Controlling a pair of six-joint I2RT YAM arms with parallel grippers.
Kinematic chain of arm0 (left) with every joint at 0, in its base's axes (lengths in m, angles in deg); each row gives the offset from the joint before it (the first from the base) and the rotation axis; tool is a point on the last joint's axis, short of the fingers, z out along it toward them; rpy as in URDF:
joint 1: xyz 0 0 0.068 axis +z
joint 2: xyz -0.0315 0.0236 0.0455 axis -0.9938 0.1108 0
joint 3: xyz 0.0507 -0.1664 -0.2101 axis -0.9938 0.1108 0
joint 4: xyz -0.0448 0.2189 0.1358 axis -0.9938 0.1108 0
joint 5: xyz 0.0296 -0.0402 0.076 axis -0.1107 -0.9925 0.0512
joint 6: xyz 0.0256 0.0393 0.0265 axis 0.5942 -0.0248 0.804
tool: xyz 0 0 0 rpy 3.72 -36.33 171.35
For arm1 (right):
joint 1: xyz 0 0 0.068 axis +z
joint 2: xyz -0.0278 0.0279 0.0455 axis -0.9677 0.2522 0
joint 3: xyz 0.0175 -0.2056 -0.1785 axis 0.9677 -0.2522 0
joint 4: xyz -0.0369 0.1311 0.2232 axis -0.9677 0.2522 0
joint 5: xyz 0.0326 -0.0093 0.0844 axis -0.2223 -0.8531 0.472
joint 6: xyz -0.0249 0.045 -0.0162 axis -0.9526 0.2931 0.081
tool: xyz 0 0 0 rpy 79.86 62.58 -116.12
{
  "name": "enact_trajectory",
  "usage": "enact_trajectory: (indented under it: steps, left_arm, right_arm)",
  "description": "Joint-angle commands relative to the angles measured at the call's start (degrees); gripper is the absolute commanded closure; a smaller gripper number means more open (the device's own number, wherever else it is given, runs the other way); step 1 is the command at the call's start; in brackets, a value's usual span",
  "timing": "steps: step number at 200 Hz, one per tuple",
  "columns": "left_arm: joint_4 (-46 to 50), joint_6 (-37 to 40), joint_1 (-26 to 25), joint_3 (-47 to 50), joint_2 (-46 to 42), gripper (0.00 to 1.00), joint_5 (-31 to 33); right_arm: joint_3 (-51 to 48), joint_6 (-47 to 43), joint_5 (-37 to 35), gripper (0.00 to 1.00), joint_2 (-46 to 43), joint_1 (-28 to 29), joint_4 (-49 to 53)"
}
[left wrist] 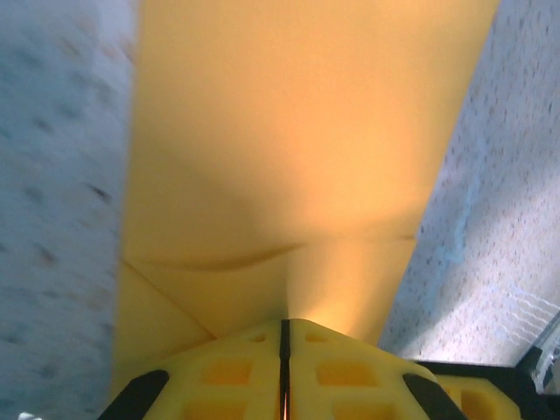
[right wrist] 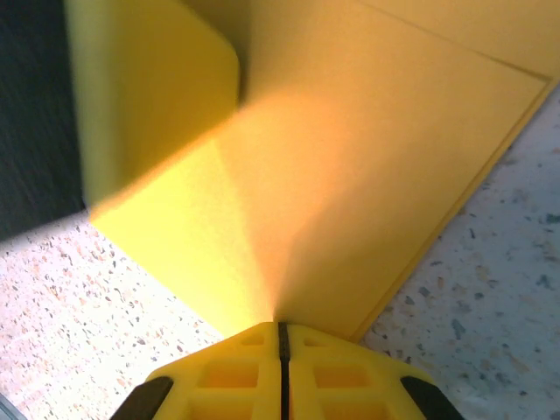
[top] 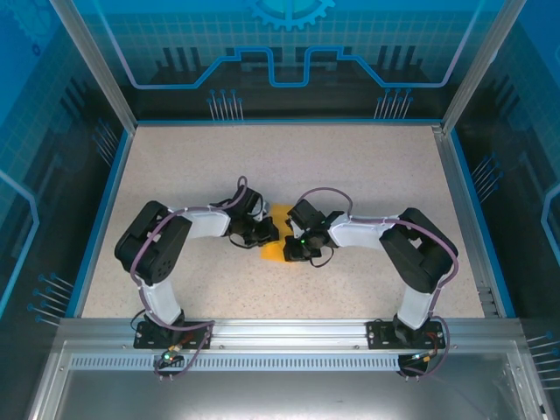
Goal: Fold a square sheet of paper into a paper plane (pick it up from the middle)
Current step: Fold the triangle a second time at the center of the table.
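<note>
Left gripper (left wrist: 284, 325), right gripper (right wrist: 280, 325): both at paper sheet (top: 274, 254), centre of top view, from opposite sides. Probably right one pressed down so to steady sheet on desk (top: 367, 166) for creasing.

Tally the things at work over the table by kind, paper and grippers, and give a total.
Orange-yellow paper sheet: 1, partly folded
Grippers: 2, the left gripper and the right gripper, the latter shut on the paper sheet
Total: 3
</note>
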Motion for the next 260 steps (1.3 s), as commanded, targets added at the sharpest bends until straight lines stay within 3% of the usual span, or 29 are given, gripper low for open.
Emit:
enact_trajectory:
  steps: [1,83,140,161,209,233,260]
  left_arm:
    - [3.3,2.8,4.0,-2.0,2.2,0.9,10.0]
    - [7.6,5.9,7.6,-6.7,3.7,0.9,15.5]
    - [7.7,4.7,8.9,-8.7,-0.2,0.88,13.0]
    - [7.7,3.5,8.9,-7.5,-4.3,0.82,12.1]
    - [6.1,-0.9,8.8,0.5,-13.8,0.55,9.5]
    - [2.7,-3.4,8.7,4.7,-16.7,0.48,5.3]
    - [-1.4,-5.2,8.1,8.0,-17.9,0.47,0.6]
  right_arm:
    - [-5.3,-0.6,-5.3,0.92,6.8,-0.2,11.8]
    - [-4.9,-0.7,-4.9,0.92,6.5,-0.3,11.8]
    - [-2.4,-1.1,-2.3,0.91,3.5,-0.7,8.9]
    - [0.8,-1.0,-0.6,0.86,-1.0,-1.6,5.9]
    - [4.5,0.2,-1.9,0.64,-10.3,-5.8,1.2]
    - [4.3,-1.0,-3.3,0.56,-10.1,-8.5,1.8]
    - [4.7,-3.3,-2.1,0.53,-8.2,-10.0,1.8]
